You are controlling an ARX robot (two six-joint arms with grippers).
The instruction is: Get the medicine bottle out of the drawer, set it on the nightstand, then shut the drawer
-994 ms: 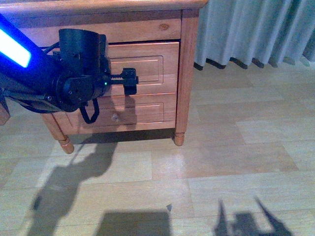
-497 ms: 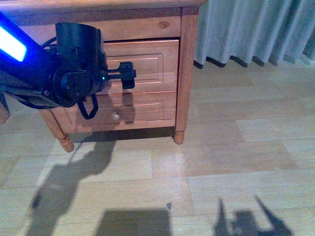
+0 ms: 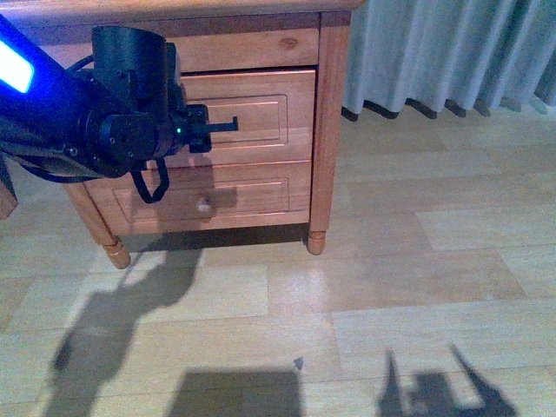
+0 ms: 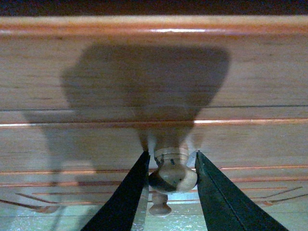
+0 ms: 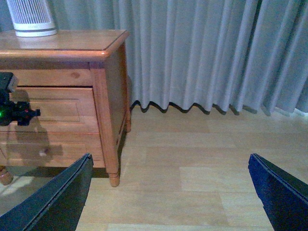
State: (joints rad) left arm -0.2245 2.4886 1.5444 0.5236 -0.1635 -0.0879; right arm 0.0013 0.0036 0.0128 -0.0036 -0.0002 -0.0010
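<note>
Left hand (image 3: 228, 126) is at the front of the drawer (image 3: 261, 109), the taller, upper one of the nightstand (image 3: 328, 130). In the left wrist view the hand (image 4: 172, 156) is pinching the drawer's round wooden knob (image 4: 173, 177). One dark finger (image 4: 125, 197) lies against one side, the other against the opposite side. The contact looks real, but the margin is thin.

Drawer front (image 4: 250, 144) sits about flush with the cabinet. None of its inside shows in any view. Shallower drawer (image 3: 252, 195) is just below, its small knob (image 3: 204, 206) in the arm's shadow.

Medicine bottle isn't visible in any view.

Right hand (image 5: 170, 156) is spread wide with nothing between the fingers. It's well apart from the nightstand (image 5: 108, 96), and its camera looks toward it and the grey curtain (image 5: 216, 53).

White slatted device (image 5: 31, 19) stands on the nightstand's top surface (image 5: 72, 41). Wood-plank floor (image 3: 391, 287) carries the arm shadows.
</note>
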